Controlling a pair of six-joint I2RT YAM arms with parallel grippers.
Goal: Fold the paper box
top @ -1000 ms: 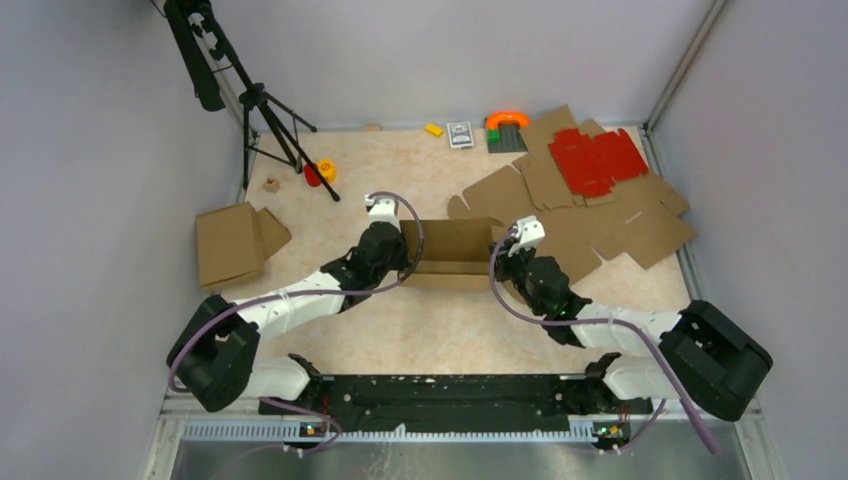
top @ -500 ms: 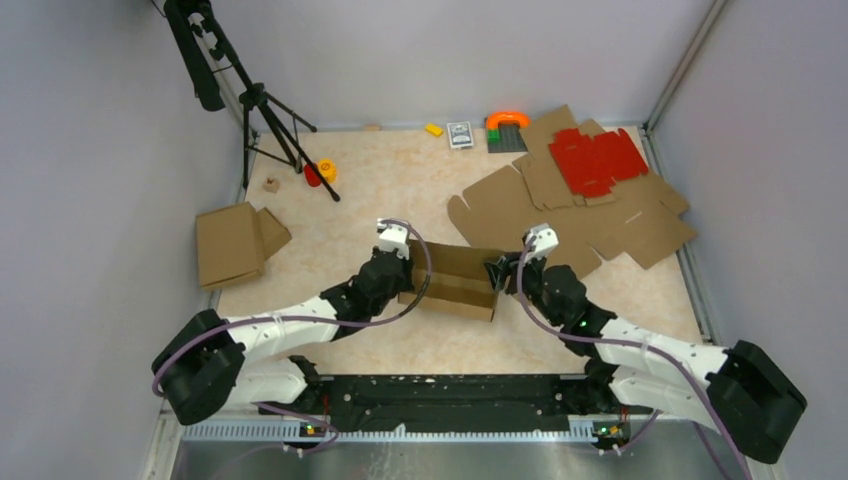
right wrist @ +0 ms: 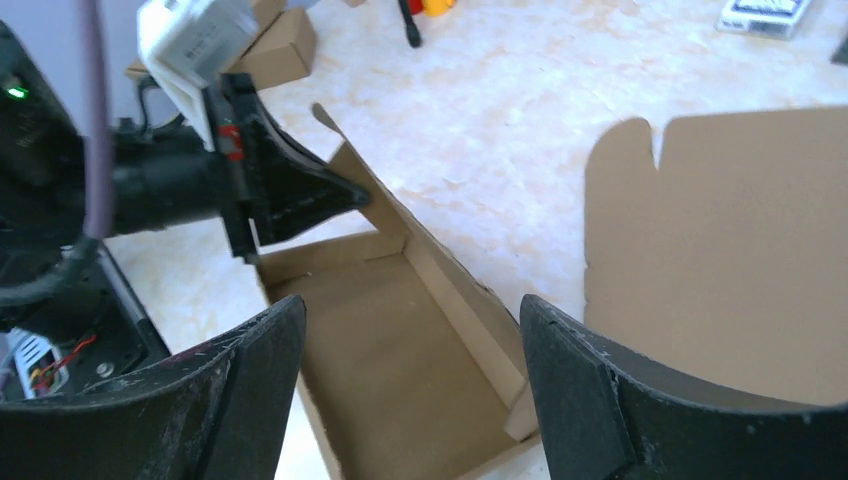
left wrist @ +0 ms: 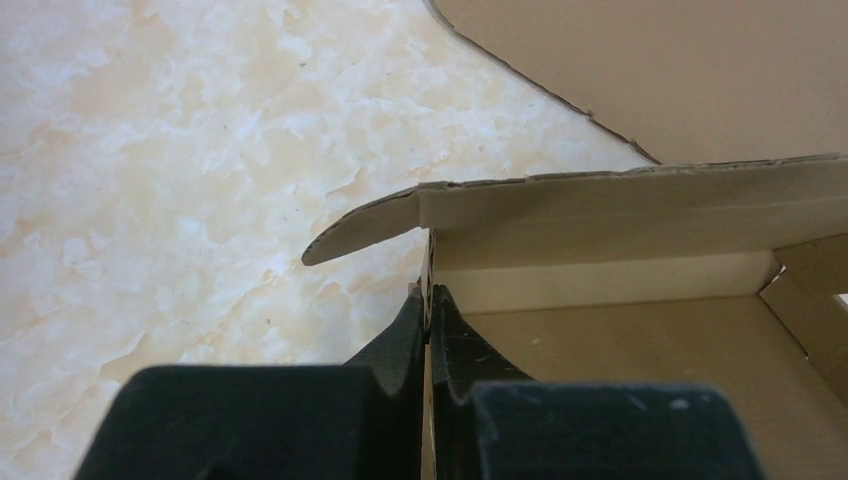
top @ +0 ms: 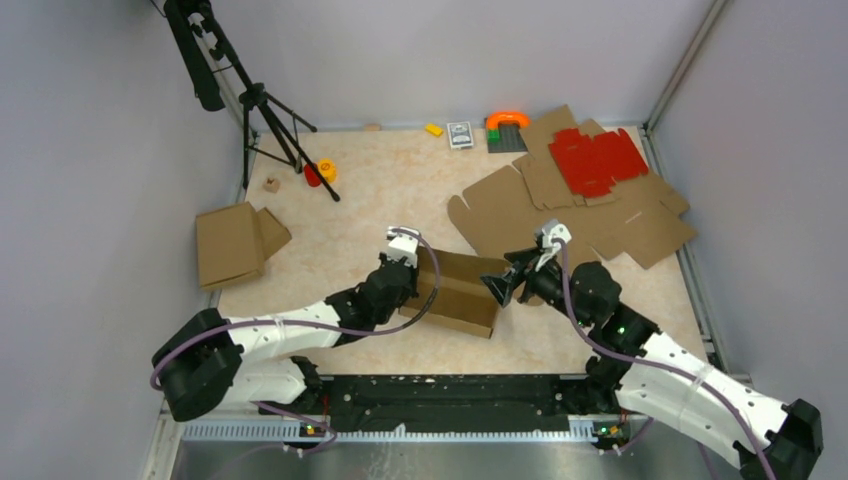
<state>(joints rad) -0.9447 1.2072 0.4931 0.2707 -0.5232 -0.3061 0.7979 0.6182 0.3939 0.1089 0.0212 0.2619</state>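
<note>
The paper box [top: 462, 292] stands mid-table as a brown open tray with raised walls, turned at a slant. My left gripper [top: 419, 284] is shut on its left end wall; in the left wrist view the fingertips [left wrist: 428, 302] pinch the thin cardboard edge, with the box's inside [left wrist: 640, 340] to the right and a rounded tab sticking out left. My right gripper [top: 505, 277] is open at the box's right end, holding nothing. The right wrist view looks between its spread fingers [right wrist: 410, 310] down into the box [right wrist: 390, 380], and shows the left gripper [right wrist: 345, 195] at the far wall.
Flat brown cardboard sheets [top: 610, 225] and a red die-cut sheet [top: 597, 160] lie at the back right, close behind the right gripper. A folded cardboard piece [top: 232, 243] lies at the left. A black tripod [top: 255, 100] and small items [top: 460, 134] stand near the back wall.
My right gripper has opened and let go of the box's right end, moving up. The box, held by the left gripper, has slid nearer and turned to a slant.
</note>
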